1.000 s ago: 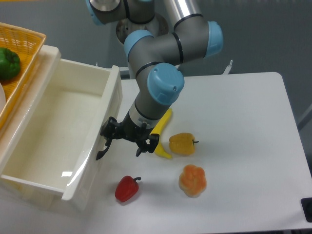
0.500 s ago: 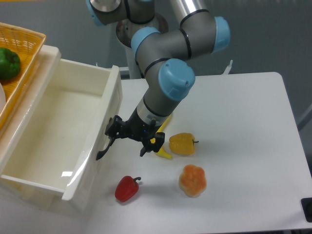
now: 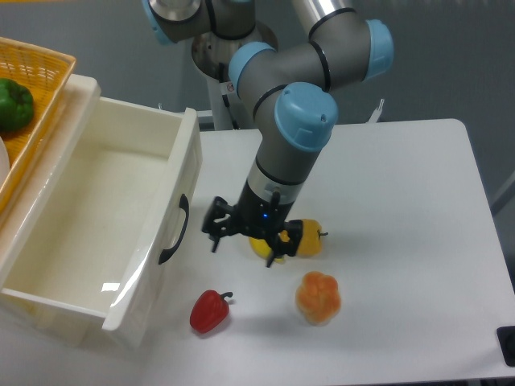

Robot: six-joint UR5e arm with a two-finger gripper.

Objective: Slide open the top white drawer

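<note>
The top white drawer [image 3: 88,217] stands pulled far out from the cabinet at the left, its inside bare. Its curved black handle [image 3: 174,230] shows on the glossy front panel facing right. My gripper [image 3: 241,243] hangs to the right of that handle, apart from it, over the table. Its black fingers [image 3: 214,239] are spread and hold nothing. The lower drawer is hidden under the open one.
A red pepper [image 3: 209,311] lies near the drawer's front corner. A yellow pepper [image 3: 307,238] and a yellow banana sit partly behind the gripper, an orange pepper [image 3: 318,297] below them. A wicker basket [image 3: 36,64] with a green pepper [image 3: 14,104] rests on the cabinet top.
The gripper has let go of the drawer handle and moved right, away from the drawer front. The drawer has stayed open in the same place.
</note>
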